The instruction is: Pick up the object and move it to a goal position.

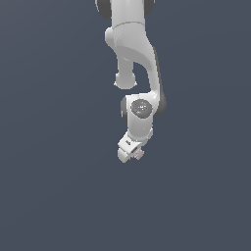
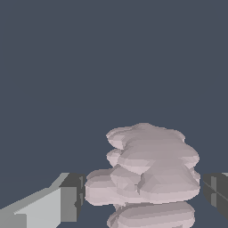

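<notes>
Pale pink-grey and lumpy, the object sits between the fingers of the gripper, seen as a small pink speck at the tip in the exterior view. The finger pads flank it with slim gaps, so the jaws look apart, not yet clamped. No counter edge or goal marker shows, only flat dark grey. Best move, likely: close squarely on the widest lobes, confirm contact both sides, then lift slowly, since bumpy faces may slip.
</notes>
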